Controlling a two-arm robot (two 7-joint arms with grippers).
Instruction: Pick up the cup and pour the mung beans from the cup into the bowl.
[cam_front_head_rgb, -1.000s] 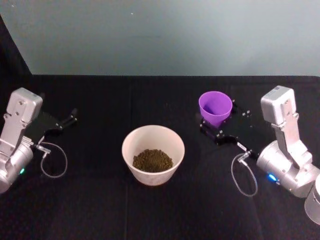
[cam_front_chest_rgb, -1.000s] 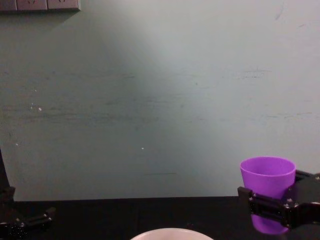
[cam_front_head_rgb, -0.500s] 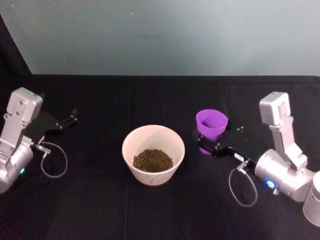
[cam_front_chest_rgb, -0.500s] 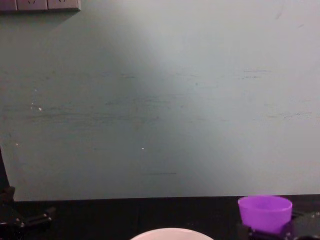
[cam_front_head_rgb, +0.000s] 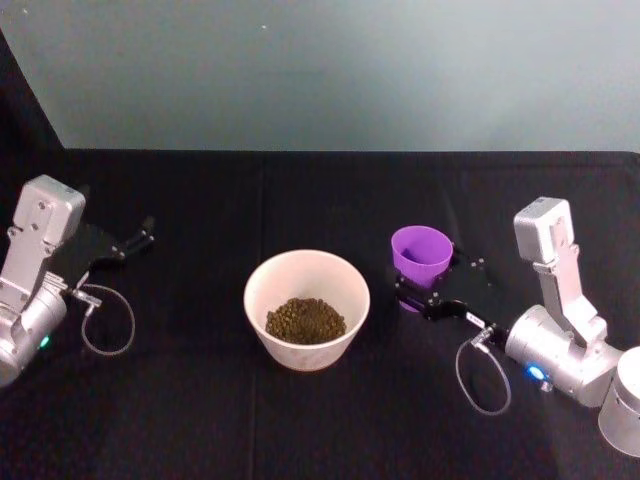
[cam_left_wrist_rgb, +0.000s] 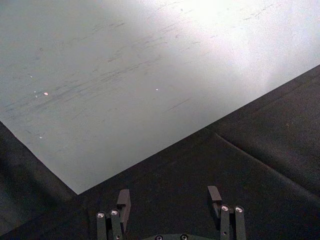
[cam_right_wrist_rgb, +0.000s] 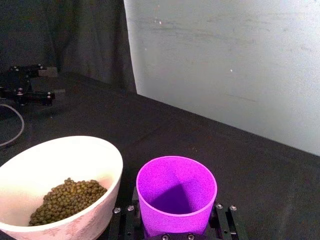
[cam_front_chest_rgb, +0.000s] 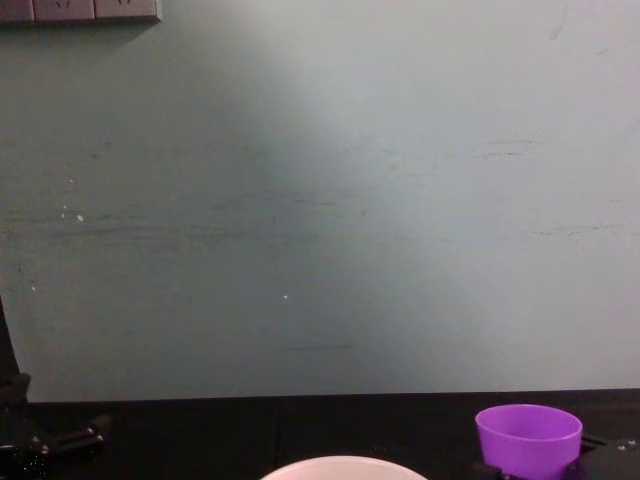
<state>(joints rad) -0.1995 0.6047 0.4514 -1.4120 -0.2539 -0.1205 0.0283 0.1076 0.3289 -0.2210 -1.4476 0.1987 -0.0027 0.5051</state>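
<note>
The small bright purple plastic cup (cam_front_head_rgb: 421, 254) stands upright right of centre in the head view, clasped low between the black fingers of the right claw (cam_front_head_rgb: 424, 298); a little of its lower end shows beneath them. Just left, the pale pinkish-white round bowl (cam_front_head_rgb: 306, 283) holds the greenish-brown mung beans (cam_front_head_rgb: 305, 320). At far left, the left claw (cam_left_wrist_rgb: 169, 205) waits spread apart.

Black-clothed table (cam_front_head_rgb: 300, 420), pale bowl (cam_front_head_rgb: 306, 309) on it, purple cup (cam_front_head_rgb: 420, 254) just beside
</note>
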